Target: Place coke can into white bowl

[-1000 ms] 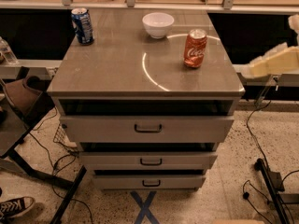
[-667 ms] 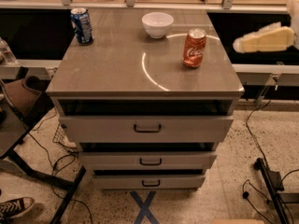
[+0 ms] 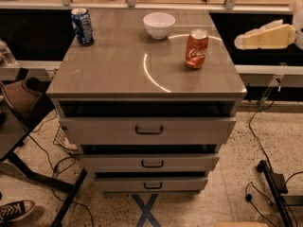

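The coke can [image 3: 196, 48], red-orange with white script and a silver top, stands upright on the right part of the grey cabinet top [image 3: 113, 65]. The white bowl [image 3: 159, 24] sits upright and empty behind it, to the can's left, near the back edge. My gripper [image 3: 242, 41], cream-coloured, hovers off the cabinet's right side, pointing left towards the can. It is about a can's height away from the can, above the level of the can's top, and holds nothing.
A blue can [image 3: 82, 26] stands at the cabinet top's back left. The cabinet has three drawers [image 3: 149, 130], slightly pulled out. A counter runs behind. A chair [image 3: 19, 103] stands at the left and cables [image 3: 265, 169] lie on the floor at the right.
My gripper has risen a little and shifted slightly left. The cans and bowl have not moved.
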You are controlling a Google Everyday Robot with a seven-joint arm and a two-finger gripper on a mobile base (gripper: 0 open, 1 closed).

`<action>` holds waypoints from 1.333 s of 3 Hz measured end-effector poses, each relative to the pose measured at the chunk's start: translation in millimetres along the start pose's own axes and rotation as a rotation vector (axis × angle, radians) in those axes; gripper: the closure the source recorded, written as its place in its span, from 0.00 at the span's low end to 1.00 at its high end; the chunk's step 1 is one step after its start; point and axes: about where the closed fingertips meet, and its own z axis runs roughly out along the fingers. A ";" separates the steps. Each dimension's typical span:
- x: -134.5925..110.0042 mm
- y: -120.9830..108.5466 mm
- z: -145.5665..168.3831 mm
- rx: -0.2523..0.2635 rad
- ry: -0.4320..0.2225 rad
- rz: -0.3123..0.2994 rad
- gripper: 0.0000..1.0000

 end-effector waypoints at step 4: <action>35.7 71.6 182.2 -0.125 -0.105 0.106 0.00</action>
